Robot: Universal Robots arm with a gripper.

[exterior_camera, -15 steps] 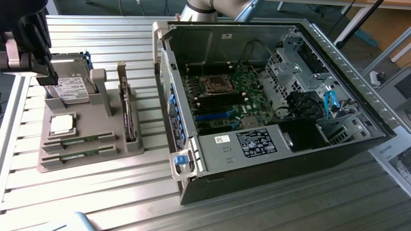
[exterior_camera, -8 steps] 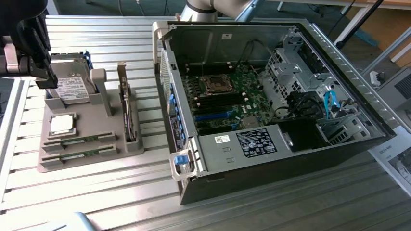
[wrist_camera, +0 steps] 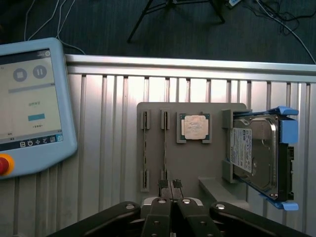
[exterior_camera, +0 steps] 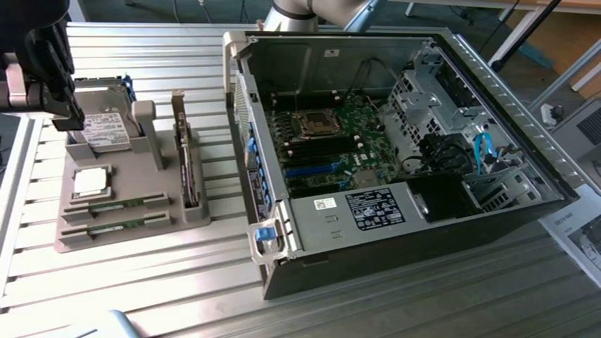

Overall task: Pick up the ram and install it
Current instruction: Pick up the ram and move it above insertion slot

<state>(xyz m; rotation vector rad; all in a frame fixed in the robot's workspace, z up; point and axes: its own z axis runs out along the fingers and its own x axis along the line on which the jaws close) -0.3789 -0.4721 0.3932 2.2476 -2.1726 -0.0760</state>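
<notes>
Two green ram sticks lie edge-up in parallel slots of a grey holder tray (exterior_camera: 150, 222): one ram (exterior_camera: 117, 206) (wrist_camera: 164, 143) sits closer to the square silver processor (exterior_camera: 91, 182) (wrist_camera: 194, 127), the other ram (exterior_camera: 111, 227) (wrist_camera: 144, 148) lies by the tray's outer edge. My gripper (exterior_camera: 64, 120) (wrist_camera: 170, 184) hangs above the tray at the exterior view's left, over the hard-drive end. Its fingers are shut with nothing between them. In the wrist view the fingertips line up with one end of the ram nearer the processor, well above it.
A hard drive (exterior_camera: 103, 127) (wrist_camera: 256, 155) in a blue frame and an upright expansion card (exterior_camera: 191, 169) stand on the same tray. An open computer case (exterior_camera: 395, 141) with its motherboard (exterior_camera: 329, 151) lies at the exterior view's right. A teach pendant (wrist_camera: 29, 103) rests beside the tray.
</notes>
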